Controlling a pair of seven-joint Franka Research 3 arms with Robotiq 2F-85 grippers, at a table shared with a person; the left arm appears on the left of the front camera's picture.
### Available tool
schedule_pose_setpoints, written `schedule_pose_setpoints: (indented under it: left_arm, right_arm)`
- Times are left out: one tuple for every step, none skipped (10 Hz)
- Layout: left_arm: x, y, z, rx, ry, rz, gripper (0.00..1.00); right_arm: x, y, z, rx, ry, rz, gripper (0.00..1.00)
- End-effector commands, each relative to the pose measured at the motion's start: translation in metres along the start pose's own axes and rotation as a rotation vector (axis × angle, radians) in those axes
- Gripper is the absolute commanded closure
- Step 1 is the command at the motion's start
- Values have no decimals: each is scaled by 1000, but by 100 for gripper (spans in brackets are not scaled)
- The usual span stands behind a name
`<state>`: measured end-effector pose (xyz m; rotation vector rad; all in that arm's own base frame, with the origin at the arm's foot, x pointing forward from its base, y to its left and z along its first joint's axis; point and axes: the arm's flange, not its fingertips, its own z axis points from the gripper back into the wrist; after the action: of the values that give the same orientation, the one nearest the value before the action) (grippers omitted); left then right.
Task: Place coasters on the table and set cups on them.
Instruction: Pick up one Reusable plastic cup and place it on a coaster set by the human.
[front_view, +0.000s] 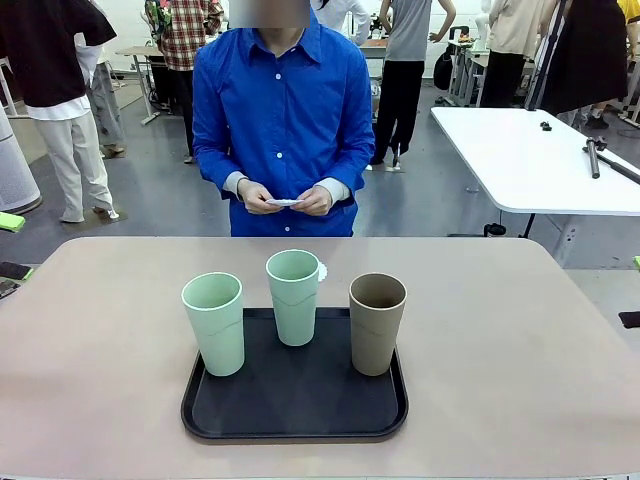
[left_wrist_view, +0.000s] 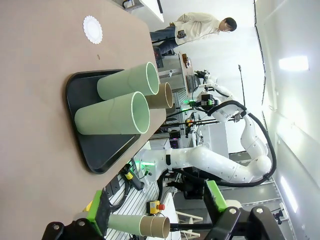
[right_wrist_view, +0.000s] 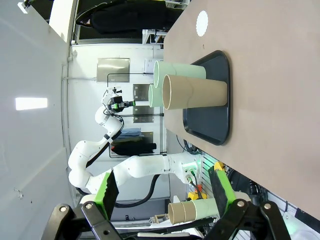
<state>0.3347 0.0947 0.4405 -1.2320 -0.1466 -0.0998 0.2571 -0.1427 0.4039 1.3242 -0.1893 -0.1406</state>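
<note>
- The three cups stand upright on their narrow bases in the middle of the front view, long axes vertical and open mouths up: a mint cup (front_view: 213, 322) at the left, a second mint cup (front_view: 294, 296) farther back in the centre, and a brown cup (front_view: 377, 322) at the right.
- All three stand inside the black tray (front_view: 295, 412), apart from one another; the mint cups look empty.
- One lacy coaster (front_view: 322, 272) lies flat on the table (front_view: 500, 330) just past the tray's far edge, peeking from behind the centre cup.
- In the upper middle, the person's hands (front_view: 285, 198) pinch something thin and white (front_view: 283, 203) at waist height; how many pieces I cannot tell.
- The left gripper (left_wrist_view: 155, 197), at the bottom of its wrist view, is spread wide, grasping nothing.
- The right gripper (right_wrist_view: 164, 182) is likewise spread wide and touches nothing.
</note>
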Motion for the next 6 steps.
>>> schedule_pose_setpoints:
  left_arm:
    - [0, 0, 4, -14, -4, -12, 0]
    - [0, 0, 4, -14, -4, -12, 0]
    - [0, 0, 4, -14, -4, -12, 0]
    - [0, 0, 4, -14, -4, -12, 0]
    - [0, 0, 4, -14, -4, -12, 0]
    - [0, 0, 4, -14, -4, -12, 0]
  right_arm:
    - [2, 1, 0, 9, -9, -6, 0]
    - [2, 1, 0, 9, -9, -6, 0]
    - [2, 1, 0, 9, -9, -6, 0]
    - [2, 1, 0, 9, -9, -6, 0]
    - [2, 1, 0, 9, -9, -6, 0]
    - [2, 1, 0, 9, -9, -6, 0]
